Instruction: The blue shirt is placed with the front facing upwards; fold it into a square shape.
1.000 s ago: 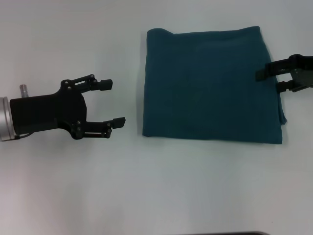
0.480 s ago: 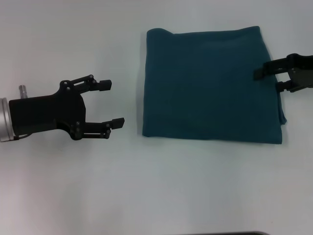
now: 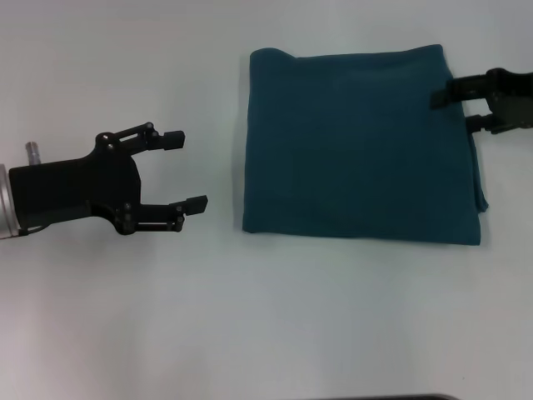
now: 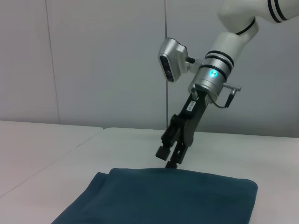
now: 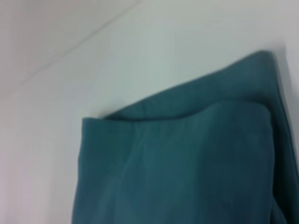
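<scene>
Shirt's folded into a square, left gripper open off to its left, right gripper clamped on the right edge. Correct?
Not quite. The right gripper is open, holding nothing, above the blue shirt's right edge; the left wrist view shows the gap. The left gripper is open and clear of it.

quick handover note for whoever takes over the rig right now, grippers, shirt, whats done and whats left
Left gripper: open, empty, over bare table to the left of the shirt, apart from it.
Right gripper: open, holding nothing, at the shirt's right edge near its far corner; the left wrist view shows its tips just above the cloth.
Blue shirt: lies flat as a roughly square folded bundle, lettering hidden, layers slightly uneven along the right edge.
Done: the folding looks complete.
Left: close the right gripper at the shirt's right edge, then probably pull both arms clear; tidy the right edge if needed.
</scene>
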Robot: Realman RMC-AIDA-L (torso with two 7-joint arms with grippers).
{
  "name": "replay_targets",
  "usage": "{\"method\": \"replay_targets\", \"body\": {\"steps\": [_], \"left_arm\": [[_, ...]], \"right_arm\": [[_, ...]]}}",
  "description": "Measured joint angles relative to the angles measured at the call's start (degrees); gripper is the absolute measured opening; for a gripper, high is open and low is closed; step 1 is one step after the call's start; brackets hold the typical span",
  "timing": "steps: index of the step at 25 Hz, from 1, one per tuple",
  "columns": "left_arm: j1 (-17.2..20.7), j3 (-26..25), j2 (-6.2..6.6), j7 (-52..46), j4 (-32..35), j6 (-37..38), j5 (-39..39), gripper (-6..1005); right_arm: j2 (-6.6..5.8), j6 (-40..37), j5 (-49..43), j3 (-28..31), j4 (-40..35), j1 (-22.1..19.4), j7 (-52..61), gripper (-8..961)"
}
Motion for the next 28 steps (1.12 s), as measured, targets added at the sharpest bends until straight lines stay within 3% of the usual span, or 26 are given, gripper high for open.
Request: {"method": "replay_targets", "body": {"steps": [17, 28], "left_arm": [[0.00, -0.04, -0.09, 0.07, -0.11, 0.07, 0.00, 903], [0.09, -0.78, -0.02, 0.07, -0.18, 0.70, 0.00, 903]], "right_arm": [[-0.08, 6.35, 0.81, 0.13, 3.55, 0.94, 0.91, 916], [-0.05, 6.54, 1.72, 0.89, 3.47, 0.98, 0.77, 899]]}}
